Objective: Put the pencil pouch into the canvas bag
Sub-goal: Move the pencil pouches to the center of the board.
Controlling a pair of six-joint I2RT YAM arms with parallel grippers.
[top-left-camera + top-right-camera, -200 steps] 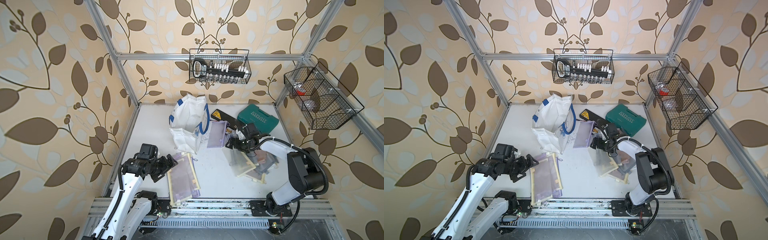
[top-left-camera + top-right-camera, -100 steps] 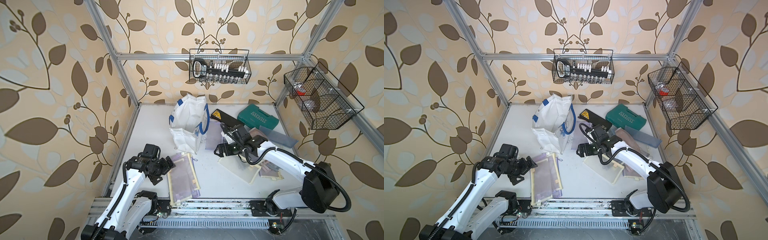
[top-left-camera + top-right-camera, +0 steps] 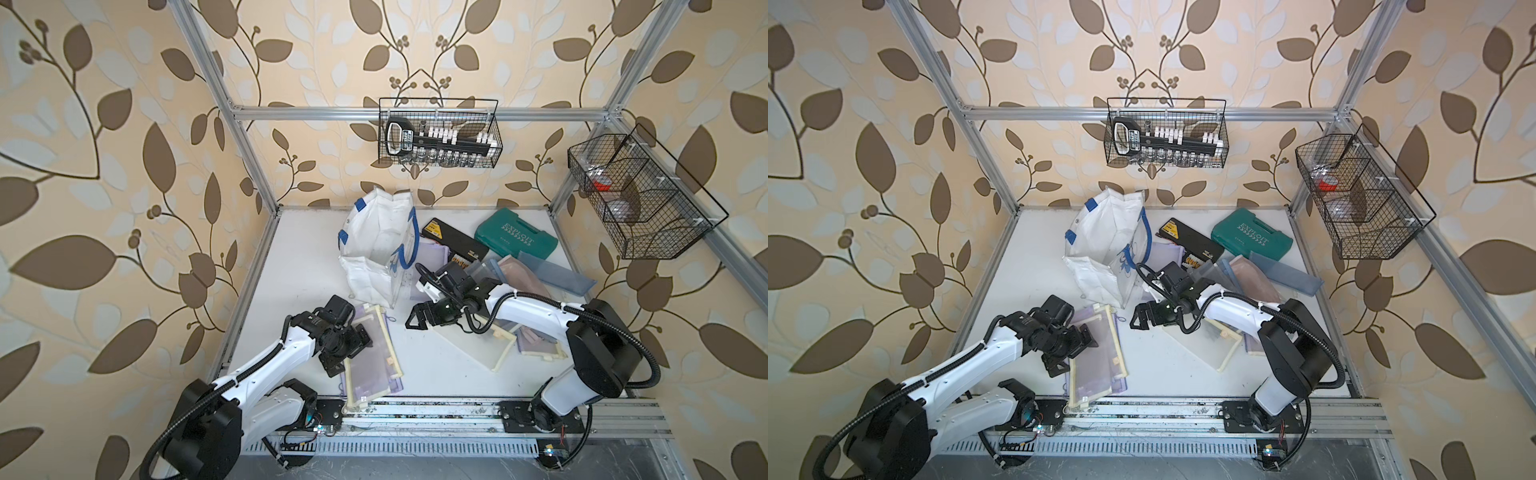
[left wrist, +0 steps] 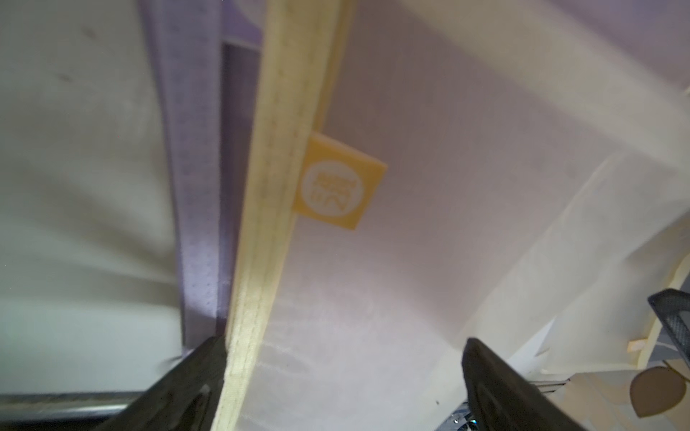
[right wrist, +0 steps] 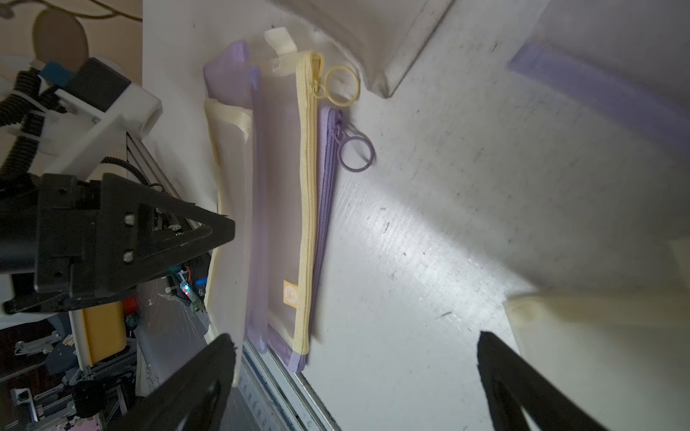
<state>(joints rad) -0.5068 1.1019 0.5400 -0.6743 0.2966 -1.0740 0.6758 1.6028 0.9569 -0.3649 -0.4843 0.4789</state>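
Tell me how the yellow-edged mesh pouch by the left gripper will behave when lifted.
The yellow-edged pouch looks like thin see-through mesh lying flat, so it will probably sag from a one-edge grip. It seems nearly empty, so likely light. It overlaps a purple pouch, which might drag along.

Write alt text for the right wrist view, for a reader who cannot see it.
A yellow-trimmed mesh pencil pouch lies on a purple-trimmed pouch on the white table, their ring zipper pulls side by side. The open, empty right gripper shows in the foreground, and a corner of the canvas bag sits close to the pulls.
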